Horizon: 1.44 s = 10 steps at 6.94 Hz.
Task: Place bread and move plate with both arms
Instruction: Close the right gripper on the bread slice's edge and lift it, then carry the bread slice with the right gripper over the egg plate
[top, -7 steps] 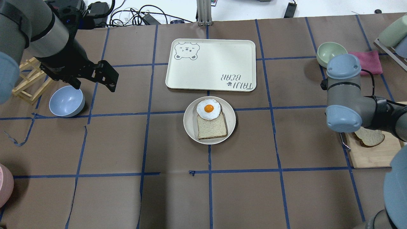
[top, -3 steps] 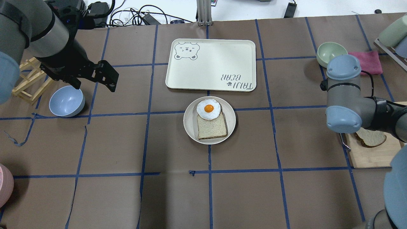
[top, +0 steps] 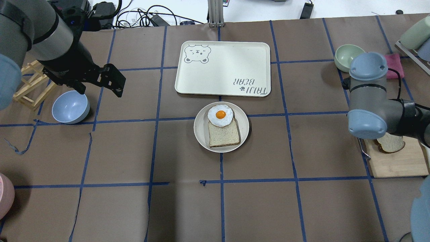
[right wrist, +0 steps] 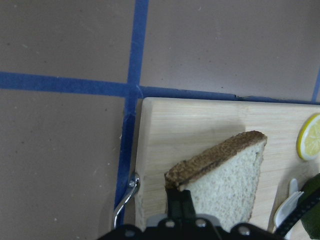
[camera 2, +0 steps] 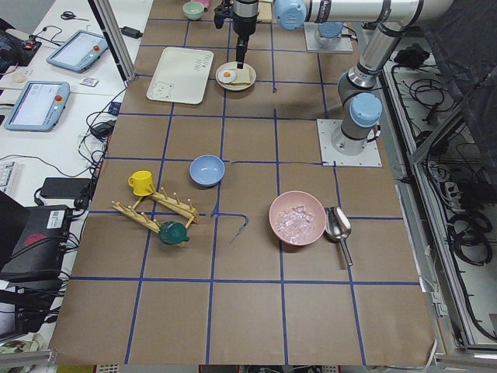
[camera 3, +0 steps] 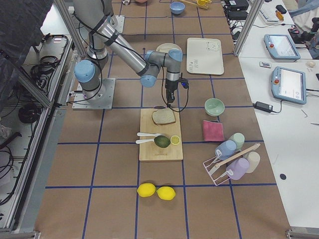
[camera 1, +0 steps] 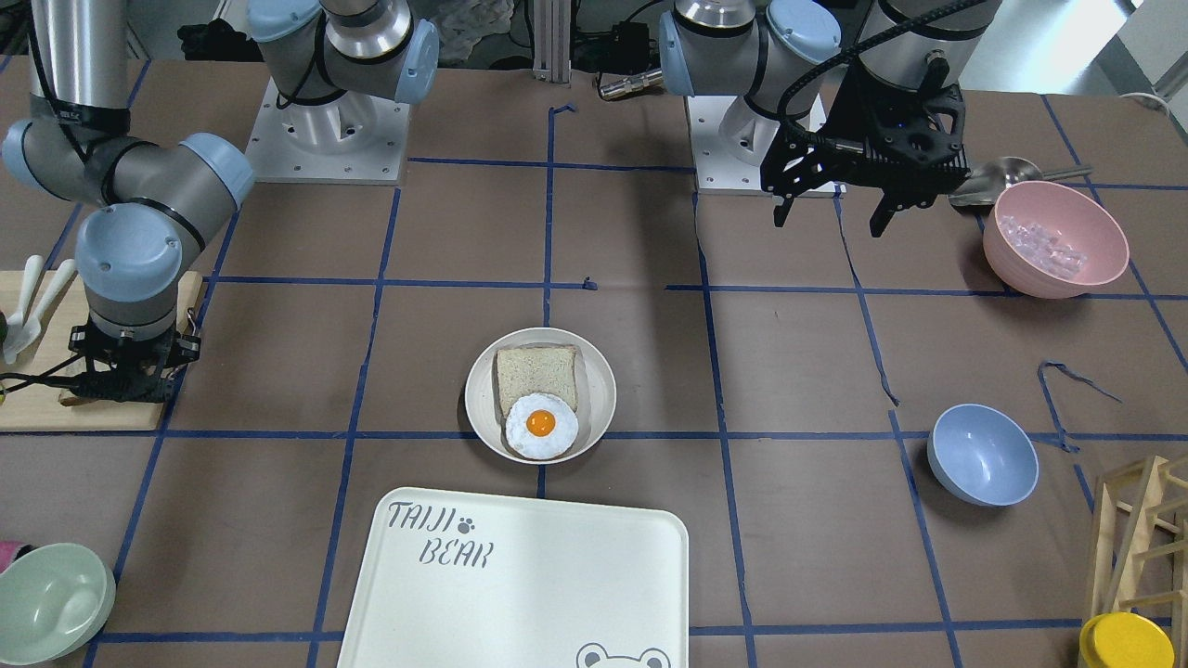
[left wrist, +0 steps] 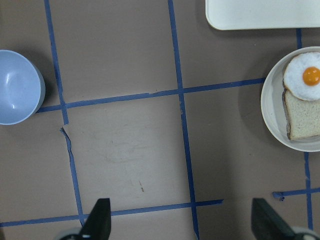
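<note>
The bread (right wrist: 225, 180), a slice with a dark brown crust, is over the wooden board (right wrist: 190, 130) at the table's right and also shows in the overhead view (top: 391, 144). My right gripper (right wrist: 178, 200) is shut on the bread's crust edge, and the slice tilts up from the board. The plate (top: 201, 134) sits at the table's middle (camera 1: 599, 390), holding a pale squarer slice (top: 223, 134) and a fried egg (top: 220, 115). My left gripper (top: 99, 90) is open and empty, hovering far left of the plate near a blue bowl (top: 70, 107).
The TAIJI BEAR tray (top: 221, 67) lies just beyond the plate. A green bowl (top: 347, 55) and pink cloth are beyond the right arm. A pink bowl (camera 1: 1053, 237) and wooden rack (top: 30, 87) stand at the left. A lemon slice (right wrist: 310, 137) and spoons share the board.
My right arm has shifted slightly away and to the right, and the bread's outline on the board has shrunk and moved with it. The left arm has stayed still.
</note>
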Tool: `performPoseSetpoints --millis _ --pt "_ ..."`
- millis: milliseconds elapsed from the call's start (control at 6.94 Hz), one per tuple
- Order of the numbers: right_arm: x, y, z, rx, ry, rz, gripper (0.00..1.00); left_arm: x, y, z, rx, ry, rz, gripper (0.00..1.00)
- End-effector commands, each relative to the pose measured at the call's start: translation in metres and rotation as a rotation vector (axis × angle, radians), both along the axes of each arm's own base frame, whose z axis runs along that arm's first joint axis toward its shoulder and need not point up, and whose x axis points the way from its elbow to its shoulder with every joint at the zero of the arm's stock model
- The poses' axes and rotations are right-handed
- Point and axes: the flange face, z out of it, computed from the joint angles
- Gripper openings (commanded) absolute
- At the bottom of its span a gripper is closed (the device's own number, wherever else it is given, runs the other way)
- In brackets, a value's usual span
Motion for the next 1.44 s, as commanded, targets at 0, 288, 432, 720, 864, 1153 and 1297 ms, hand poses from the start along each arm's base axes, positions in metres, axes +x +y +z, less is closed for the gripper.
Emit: performPoseSetpoints --millis 0,288,432,720,864,1153,1297 --pt "0.008 -0.002 0.046 -0.046 -0.013 -0.008 0.0 0.001 0.001 0.0 0.001 -0.002 0.002 1.0" --pt "0.049 -0.001 0.098 -0.066 -0.09 -0.098 0.0 0.0 0.001 0.0 0.004 -0.005 0.0 1.0" --pt "0.101 -0.007 0.13 -0.076 -0.085 -0.076 0.0 0.0 0.001 0.0 0.002 -0.003 0.0 1.0" --pt "0.216 -0.01 0.199 -0.086 -0.15 -0.173 0.0 0.001 0.001 0.0 0.004 -0.005 0.002 1.0" --pt "0.277 -0.013 0.21 -0.108 -0.224 -0.214 0.0 0.001 0.001 0.0 0.004 -0.003 0.002 1.0" --pt "0.355 -0.011 0.2 -0.025 -0.434 -0.286 0.0 0.0 0.001 0.0 0.001 -0.004 -0.001 1.0" --pt "0.374 -0.003 0.2 -0.029 -0.434 -0.256 0.0 0.0 0.001 0.0 0.002 -0.005 0.0 1.0"
